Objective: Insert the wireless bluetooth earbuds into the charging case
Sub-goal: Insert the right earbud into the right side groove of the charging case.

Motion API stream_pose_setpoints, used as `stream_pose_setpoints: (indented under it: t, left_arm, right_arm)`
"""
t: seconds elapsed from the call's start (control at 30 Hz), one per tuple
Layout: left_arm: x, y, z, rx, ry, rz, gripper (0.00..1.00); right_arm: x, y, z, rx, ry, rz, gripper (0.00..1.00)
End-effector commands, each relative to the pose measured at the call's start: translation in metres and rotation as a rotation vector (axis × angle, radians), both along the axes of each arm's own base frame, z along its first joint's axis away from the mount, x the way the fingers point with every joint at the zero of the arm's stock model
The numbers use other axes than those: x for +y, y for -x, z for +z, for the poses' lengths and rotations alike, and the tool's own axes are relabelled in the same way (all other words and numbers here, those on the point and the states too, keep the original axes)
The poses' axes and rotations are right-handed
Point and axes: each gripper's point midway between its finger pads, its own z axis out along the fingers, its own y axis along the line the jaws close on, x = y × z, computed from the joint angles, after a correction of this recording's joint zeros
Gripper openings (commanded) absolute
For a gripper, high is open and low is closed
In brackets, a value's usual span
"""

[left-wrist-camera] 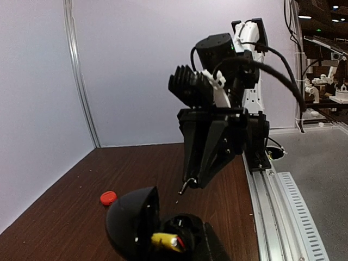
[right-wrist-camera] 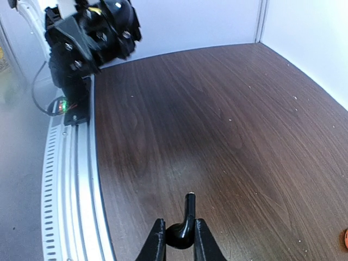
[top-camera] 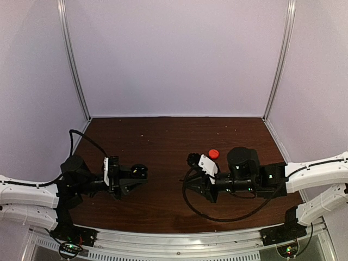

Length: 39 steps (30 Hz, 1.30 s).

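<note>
My left gripper (top-camera: 137, 175) is shut on a black round charging case (top-camera: 140, 171). In the left wrist view the case (left-wrist-camera: 130, 220) sits at the bottom with its lid open, and a yellow and red part shows inside. My right gripper (right-wrist-camera: 180, 239) is shut on a black earbud (right-wrist-camera: 184, 231), whose stem points away from the fingers. The gripper is above the table. From the left wrist view the right gripper (left-wrist-camera: 191, 182) hangs point-down with the earbud (left-wrist-camera: 186, 185) at its tip, a little above and beyond the open case. No red-orange buds are in view.
A small red round piece (top-camera: 213, 154) lies on the brown table (top-camera: 163, 141) behind the right gripper; it also shows in the left wrist view (left-wrist-camera: 108, 197). White walls enclose the back and sides. A metal rail (top-camera: 179, 242) runs along the near edge.
</note>
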Motion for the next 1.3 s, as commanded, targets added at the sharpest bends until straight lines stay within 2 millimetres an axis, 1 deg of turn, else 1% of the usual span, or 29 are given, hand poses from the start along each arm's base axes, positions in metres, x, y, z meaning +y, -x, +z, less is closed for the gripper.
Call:
stream_pose_setpoints:
  t: [0.0, 0.2, 0.27, 0.37, 0.5, 0.6, 0.77, 1.03, 1.27]
  left_arm:
    - [-0.005, 0.016, -0.004, -0.047, -0.040, -0.105, 0.11]
    - [-0.013, 0.032, -0.010, -0.024, -0.065, -0.231, 0.11]
    - [-0.016, 0.037, -0.011, -0.007, -0.070, -0.277, 0.09]
    - [-0.021, 0.045, -0.014, 0.013, -0.087, -0.344, 0.08]
    - [-0.026, 0.054, -0.020, 0.071, -0.106, -0.421, 0.09]
    - [-0.028, 0.057, -0.022, 0.077, -0.113, -0.440, 0.09]
    - [-0.031, 0.061, -0.022, 0.082, -0.121, -0.460, 0.09]
    - [-0.037, 0.065, -0.023, 0.089, -0.141, -0.486, 0.09]
    - [-0.039, 0.067, -0.021, 0.084, -0.144, -0.495, 0.09]
  right_arm:
    - [-0.001, 0.032, 0.021, -0.022, 0.073, 0.114, 0.11]
    - [0.008, 0.063, 0.053, -0.088, 0.119, 0.205, 0.11]
    - [0.011, 0.072, 0.064, -0.110, 0.126, 0.232, 0.11]
    - [0.015, 0.081, 0.071, -0.146, 0.161, 0.265, 0.11]
    - [0.020, 0.089, 0.070, -0.193, 0.240, 0.301, 0.10]
    - [0.023, 0.092, 0.068, -0.218, 0.284, 0.315, 0.09]
    - [0.028, 0.090, 0.074, -0.249, 0.302, 0.312, 0.09]
    - [0.042, 0.089, 0.078, -0.294, 0.327, 0.327, 0.09]
    - [0.049, 0.088, 0.074, -0.312, 0.372, 0.340, 0.09]
